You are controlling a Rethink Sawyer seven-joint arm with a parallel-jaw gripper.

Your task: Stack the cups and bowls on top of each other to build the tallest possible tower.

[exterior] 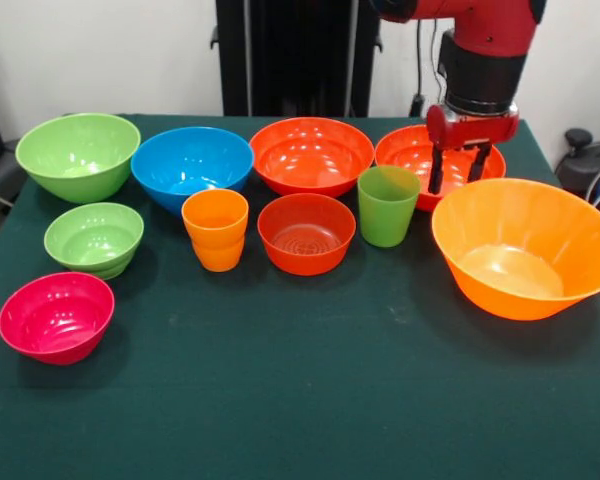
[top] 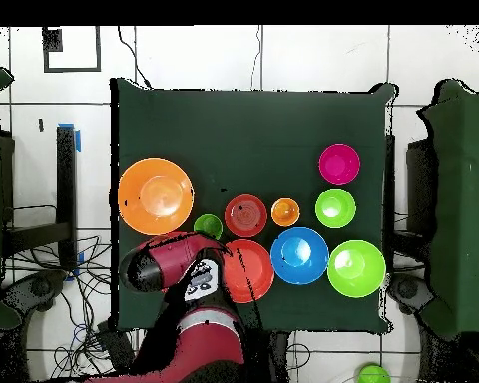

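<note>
The robot's gripper (exterior: 458, 170) hangs with fingers parted over a red-orange bowl (exterior: 412, 152) at the table's (exterior: 280, 400) far side. Beside it sits the largest orange bowl (exterior: 525, 248); 2 cups, orange (exterior: 216, 230) and green (exterior: 388, 205), stand unstacked.

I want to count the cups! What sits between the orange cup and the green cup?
A small red-orange bowl sits between the orange cup and the green cup, apart from both. Both views show this.
</note>
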